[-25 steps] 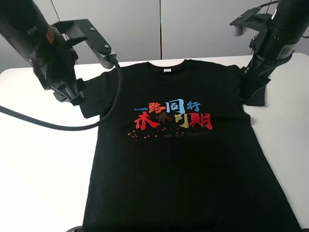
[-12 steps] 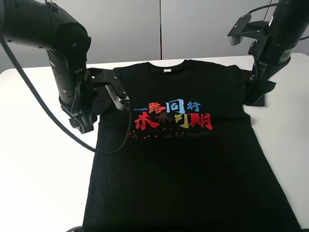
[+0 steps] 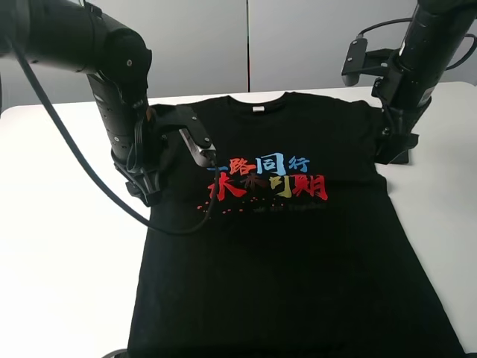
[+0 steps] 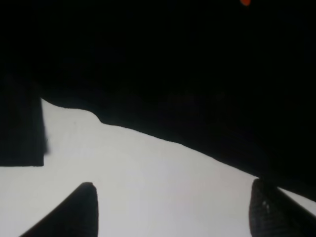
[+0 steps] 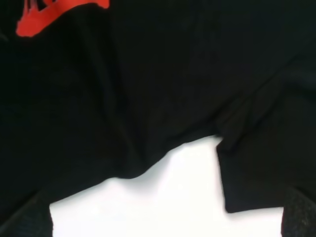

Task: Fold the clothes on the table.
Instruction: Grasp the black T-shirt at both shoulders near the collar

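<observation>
– T-shirt (image 3: 298, 246) first: where does it lie?
– Spread flat, front up, across the middle of the white tabletop (image 3: 67, 261). Its collar (image 3: 257, 104) points to the top of the exterior frame, and its hem runs off the bottom edge. The coloured print (image 3: 267, 177) sits just above the frame's centre, in blue, red and yellow.
– And the left end effector (image 3: 145, 190)?
– At the left of the frame, pointing down at the T-shirt's edge on that side, about where the sleeve meets the body. Its wrist view shows both fingertips spread wide, with only bare white tabletop between them and the black edge of the fabric just beyond. Released, grasping nothing.
– Touching the cloth?
– I cannot tell; from above, the arm hides that spot.
– The right end effector (image 3: 395, 149)?
– Upper right of the frame, hanging over the other sleeve (image 5: 266, 163). Its fingertips stand far apart, with the sleeve's edge and a wedge of tabletop between them. Also released, nothing clamped.
</observation>
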